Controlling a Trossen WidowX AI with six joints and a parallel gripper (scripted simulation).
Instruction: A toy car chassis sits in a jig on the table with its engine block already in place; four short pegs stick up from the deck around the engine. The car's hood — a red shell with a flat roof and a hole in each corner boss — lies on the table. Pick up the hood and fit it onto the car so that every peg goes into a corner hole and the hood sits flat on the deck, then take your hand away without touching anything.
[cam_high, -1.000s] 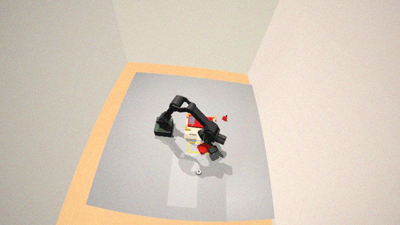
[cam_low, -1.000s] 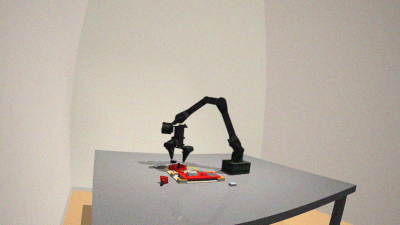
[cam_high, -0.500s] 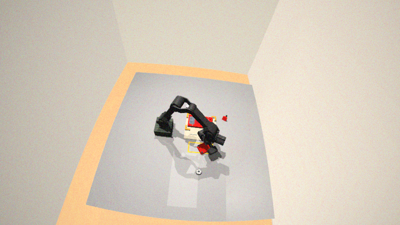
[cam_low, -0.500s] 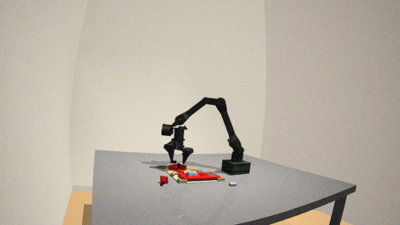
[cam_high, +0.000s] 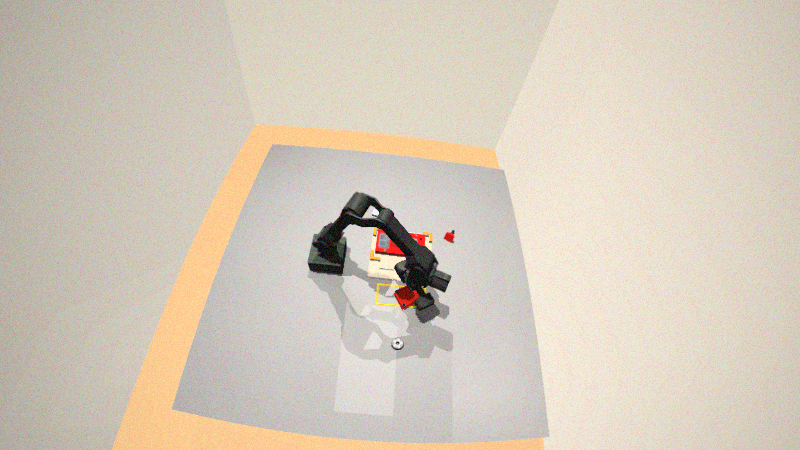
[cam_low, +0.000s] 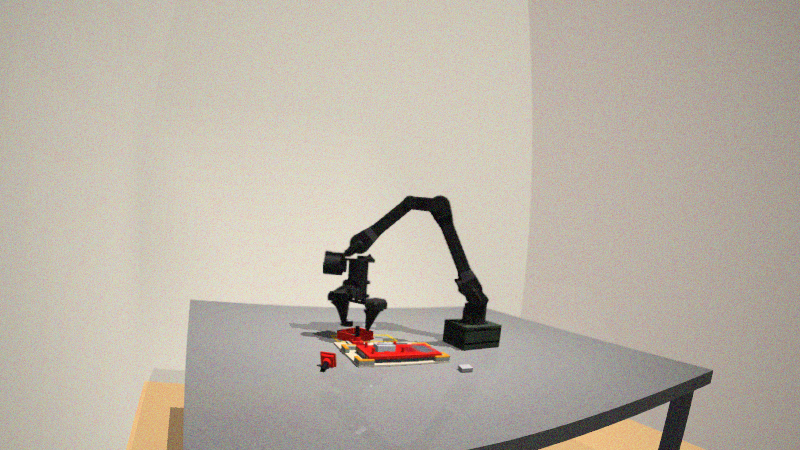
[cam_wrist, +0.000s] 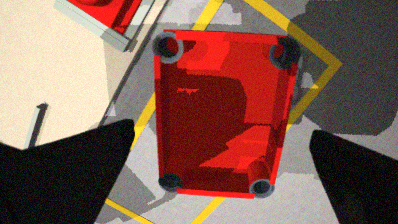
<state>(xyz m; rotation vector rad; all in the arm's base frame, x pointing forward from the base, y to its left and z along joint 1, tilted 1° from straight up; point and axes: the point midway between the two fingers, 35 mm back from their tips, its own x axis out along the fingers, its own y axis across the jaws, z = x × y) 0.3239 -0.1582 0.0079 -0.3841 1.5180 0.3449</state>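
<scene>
Plain beige walls rise behind a gray table — orange-tan floor showing past its edges.

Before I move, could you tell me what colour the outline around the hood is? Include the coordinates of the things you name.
Yellow, clearest in the wrist view (cam_wrist: 327, 65).
</scene>
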